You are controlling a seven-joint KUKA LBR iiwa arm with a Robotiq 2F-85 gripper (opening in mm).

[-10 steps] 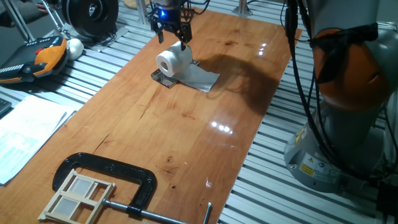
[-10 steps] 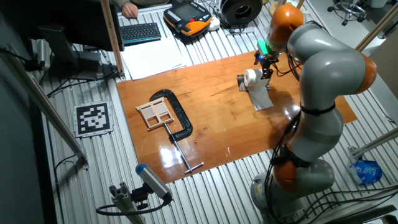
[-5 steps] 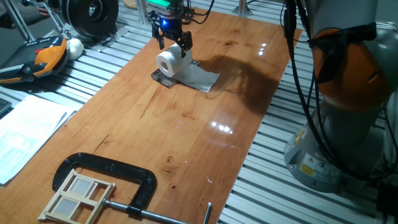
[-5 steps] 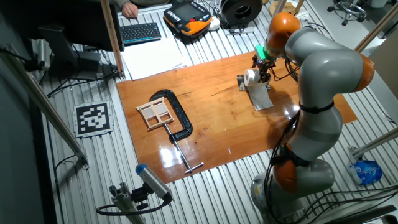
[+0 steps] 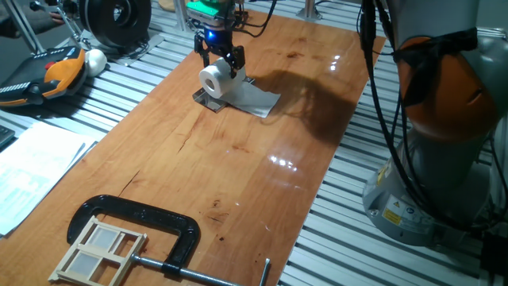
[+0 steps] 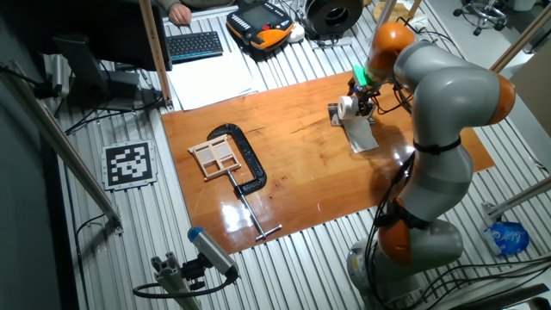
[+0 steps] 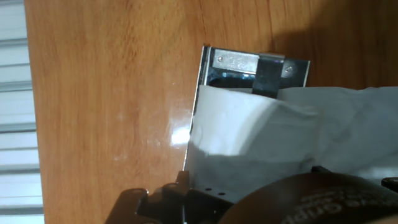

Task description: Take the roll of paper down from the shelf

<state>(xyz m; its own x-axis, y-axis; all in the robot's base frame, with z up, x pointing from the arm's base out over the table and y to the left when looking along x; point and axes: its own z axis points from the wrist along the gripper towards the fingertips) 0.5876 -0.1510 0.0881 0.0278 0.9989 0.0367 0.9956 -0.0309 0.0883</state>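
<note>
The roll of paper [image 5: 213, 79] lies on its side on the shelf [image 5: 208, 100], a small dark plate with shiny metal edges, at the far end of the wooden table. Its loose white sheet [image 5: 255, 100] trails to the right. My gripper [image 5: 220, 59] is open and low over the roll, one finger on each side of its top. In the other fixed view the gripper [image 6: 361, 95] is right at the roll [image 6: 346, 106]. In the hand view the roll [image 7: 249, 137] fills the middle, lying over the shelf [image 7: 239, 61], with a dark fingertip [image 7: 267, 74] in front of it.
A big black C-clamp [image 5: 151, 226] holding a small wooden frame [image 5: 99, 250] lies at the table's near left. Printed sheets [image 5: 32, 175], a white ball [image 5: 95, 59] and an orange pendant [image 5: 55, 73] lie off the table's left edge. The arm's base [image 5: 444, 159] stands to the right.
The gripper has come down and slightly left until its open fingers flank the roll. The roll, sheet and shelf have not moved.
</note>
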